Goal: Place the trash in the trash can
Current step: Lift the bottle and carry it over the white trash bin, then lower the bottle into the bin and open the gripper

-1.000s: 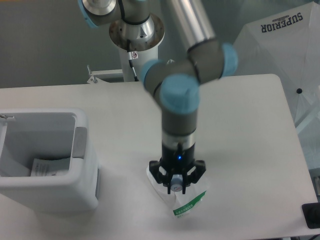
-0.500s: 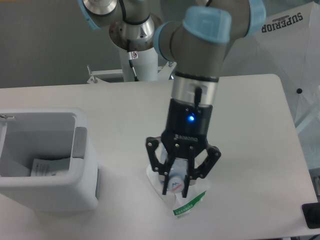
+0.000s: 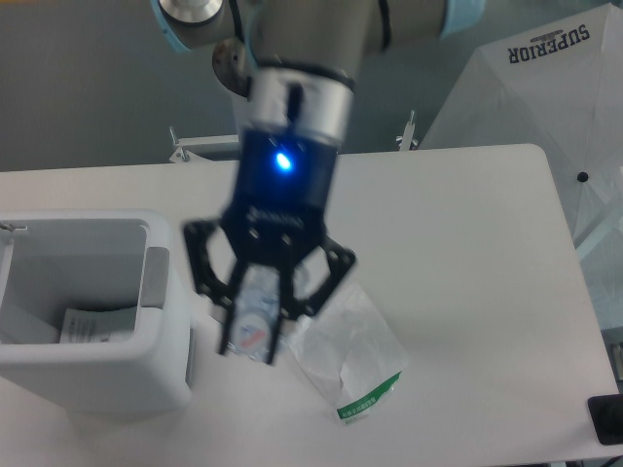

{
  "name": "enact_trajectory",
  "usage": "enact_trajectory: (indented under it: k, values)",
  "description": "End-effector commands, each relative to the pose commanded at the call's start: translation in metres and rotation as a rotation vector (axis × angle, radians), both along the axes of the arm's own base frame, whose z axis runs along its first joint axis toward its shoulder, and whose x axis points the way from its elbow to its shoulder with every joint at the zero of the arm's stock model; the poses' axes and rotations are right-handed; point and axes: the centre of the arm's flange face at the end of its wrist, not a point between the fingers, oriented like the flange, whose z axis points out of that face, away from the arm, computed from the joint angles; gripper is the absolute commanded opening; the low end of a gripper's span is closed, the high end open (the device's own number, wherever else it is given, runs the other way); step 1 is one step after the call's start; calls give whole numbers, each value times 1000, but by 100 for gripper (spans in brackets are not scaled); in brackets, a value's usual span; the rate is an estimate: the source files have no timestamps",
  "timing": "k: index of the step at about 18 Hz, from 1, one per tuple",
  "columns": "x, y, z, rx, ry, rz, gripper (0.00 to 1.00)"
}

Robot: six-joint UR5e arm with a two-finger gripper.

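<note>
My gripper is shut on the small clear plastic bottle with a white and red label and holds it well above the table, just right of the trash can. The trash can is a boxy white bin at the left with a grey patch on its right rim. The flat translucent white plastic bag with a green printed edge lies on the table to the right of the gripper, partly under it in view.
A piece of white paper lies inside the bin. A white umbrella-like cover marked SUPERIOR stands at the back right. A dark object sits at the lower right edge. The arm's base is at the back.
The gripper has lifted the bottle off the bag, risen toward the camera and moved left toward the bin. The bag stays on the table.
</note>
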Motion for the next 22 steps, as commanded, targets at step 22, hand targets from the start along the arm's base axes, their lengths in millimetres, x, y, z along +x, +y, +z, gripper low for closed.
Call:
enact_trajectory:
  k: [22]
  values:
    - [149,90,-92,-130,-137,-233,25]
